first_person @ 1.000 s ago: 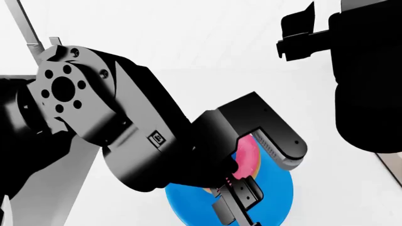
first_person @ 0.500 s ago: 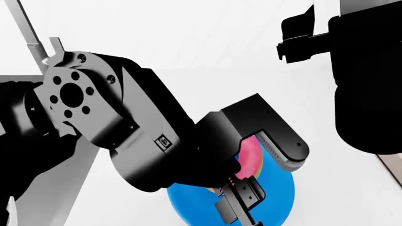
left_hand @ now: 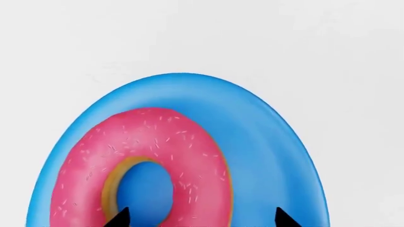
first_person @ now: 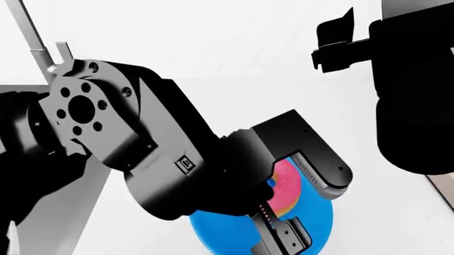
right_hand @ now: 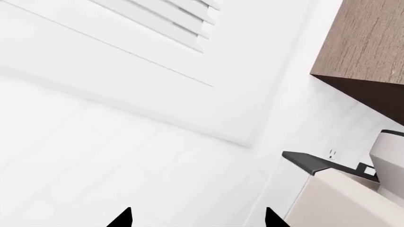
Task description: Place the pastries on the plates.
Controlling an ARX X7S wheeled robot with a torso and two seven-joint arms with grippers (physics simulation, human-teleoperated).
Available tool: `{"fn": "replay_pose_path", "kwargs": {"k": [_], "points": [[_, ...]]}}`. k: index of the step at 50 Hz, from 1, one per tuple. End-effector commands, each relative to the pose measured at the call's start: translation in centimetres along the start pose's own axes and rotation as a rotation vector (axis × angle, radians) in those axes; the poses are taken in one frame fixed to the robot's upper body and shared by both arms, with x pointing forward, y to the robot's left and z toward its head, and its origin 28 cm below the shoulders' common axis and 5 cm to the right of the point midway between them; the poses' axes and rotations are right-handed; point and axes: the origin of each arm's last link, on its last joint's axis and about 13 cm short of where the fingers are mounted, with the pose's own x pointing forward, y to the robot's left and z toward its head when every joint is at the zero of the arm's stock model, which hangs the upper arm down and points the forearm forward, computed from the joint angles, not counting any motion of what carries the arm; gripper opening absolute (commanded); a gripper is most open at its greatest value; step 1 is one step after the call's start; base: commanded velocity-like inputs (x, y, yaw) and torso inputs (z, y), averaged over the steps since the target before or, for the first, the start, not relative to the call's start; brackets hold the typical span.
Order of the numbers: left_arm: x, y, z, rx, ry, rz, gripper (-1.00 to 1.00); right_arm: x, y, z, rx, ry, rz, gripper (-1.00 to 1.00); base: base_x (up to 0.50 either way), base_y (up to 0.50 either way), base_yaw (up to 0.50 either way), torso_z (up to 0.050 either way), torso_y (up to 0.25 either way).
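The left claw (first_person: 301,204) is spread astride the pink donut (left_hand: 142,165), releasing it on the blue plate (left_hand: 265,142); right claw (right_hand: 196,218) spread.

Two dark fingertips (right_hand: 121,218) of the right gripper (right_hand: 196,220) are seen apart at the frame's lower edge, against a white slatted panel (right_hand: 161,23); a brown wooden cabinet (right_hand: 366,42) is shown upper right.
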Motion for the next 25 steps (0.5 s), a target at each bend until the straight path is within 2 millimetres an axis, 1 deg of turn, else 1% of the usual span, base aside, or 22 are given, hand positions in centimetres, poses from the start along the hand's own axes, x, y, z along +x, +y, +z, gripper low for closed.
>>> {"fn": "replay_pose_path", "kwargs": {"k": [1,6,13,25], "points": [[-0.6,0.0,0.1,0.005,-0.004,0.009,1.00,0.0,0.0,0.0,-0.002,0.001,0.000,1.00,0.00,0.00,0.00,0.000,0.000],[-1.5,0.0,0.4,0.005,-0.031,0.023,1.00,0.0,0.1,0.0,-0.003,0.001,0.002,1.00,0.00,0.00,0.00,0.000,0.000],[-3.5,0.0,0.8,0.002,-0.073,0.061,1.00,0.0,0.0,0.1,-0.004,-0.002,0.000,1.00,0.00,0.00,0.00,0.000,0.000],[-5.5,0.2,0.2,-0.015,-0.093,0.115,1.00,0.0,0.0,0.4,-0.007,-0.006,-0.005,1.00,0.00,0.00,0.00,0.000,0.000]]}}
